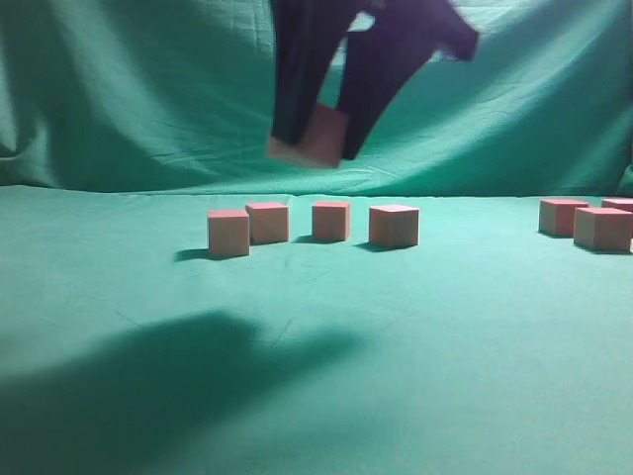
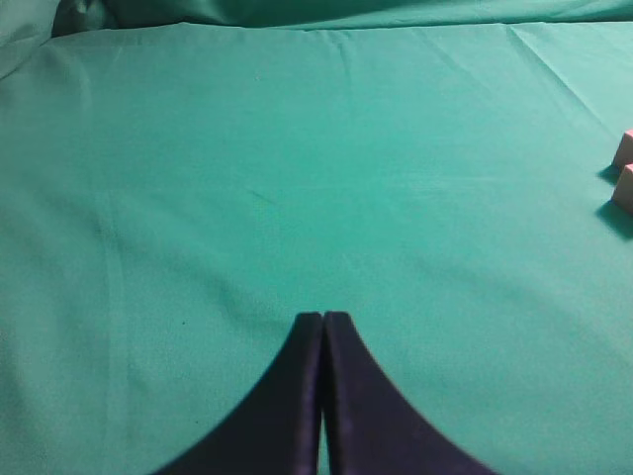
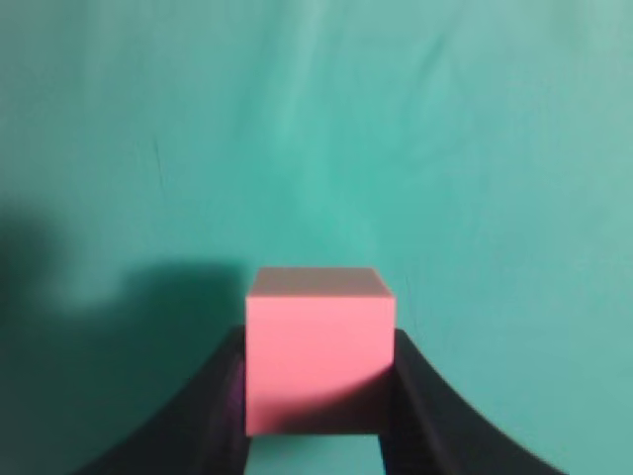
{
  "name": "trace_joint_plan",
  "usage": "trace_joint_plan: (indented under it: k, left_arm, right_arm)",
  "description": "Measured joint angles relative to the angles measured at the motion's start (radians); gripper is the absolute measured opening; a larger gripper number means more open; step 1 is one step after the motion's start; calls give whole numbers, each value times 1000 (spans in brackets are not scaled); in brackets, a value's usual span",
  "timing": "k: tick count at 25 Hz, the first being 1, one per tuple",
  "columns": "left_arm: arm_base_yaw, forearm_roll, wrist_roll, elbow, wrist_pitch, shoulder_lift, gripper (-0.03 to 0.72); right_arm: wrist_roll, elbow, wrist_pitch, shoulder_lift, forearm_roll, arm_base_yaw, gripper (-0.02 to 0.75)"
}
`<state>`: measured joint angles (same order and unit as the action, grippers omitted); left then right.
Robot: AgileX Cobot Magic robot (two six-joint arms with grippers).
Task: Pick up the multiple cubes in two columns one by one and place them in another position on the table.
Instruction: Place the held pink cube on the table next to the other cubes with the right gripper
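- A small cube [image 1: 315, 139] with a reddish-pink face is held off the surface, pinched between the two dark fingers of the right end effector [image 1: 318, 134], in front of the draped green backdrop [image 1: 119, 89].
- In the right wrist view the same cube [image 3: 318, 351] sits squarely between the fingers, gripped on two opposite flat sides.
- It looks rigid and light, and probably smooth, so a firm grip on parallel faces suits it best; a tilted grip could let it twist.
- Four more cubes [image 1: 315, 223] stand in a loose row on the green cloth surface [image 1: 326, 376] below, close together, some nearly touching.
- Another cluster of cubes [image 1: 590, 220] sits at the far right edge of the exterior view.
- The left end effector [image 2: 323, 322] is empty, its fingers pressed together over bare cloth, with two cubes [image 2: 624, 168] at the right edge of its view.
- Wide open room lies in the foreground and to the left of the row.
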<state>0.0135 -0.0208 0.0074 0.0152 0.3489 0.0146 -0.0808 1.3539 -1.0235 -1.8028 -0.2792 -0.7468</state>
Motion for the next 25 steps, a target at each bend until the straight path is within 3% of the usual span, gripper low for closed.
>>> trace_joint_plan:
  k: [5, 11, 25]
  left_arm:
    - [0, 0, 0, 0, 0, 0, 0]
    - [0, 0, 0, 0, 0, 0, 0]
    - [0, 0, 0, 0, 0, 0, 0]
  right_arm:
    - [25, 218, -88, -169, 85, -42, 270]
    - [202, 393, -160, -315, 286, -90, 270]
    - [236, 417, -88, -379, 303, -109, 270]
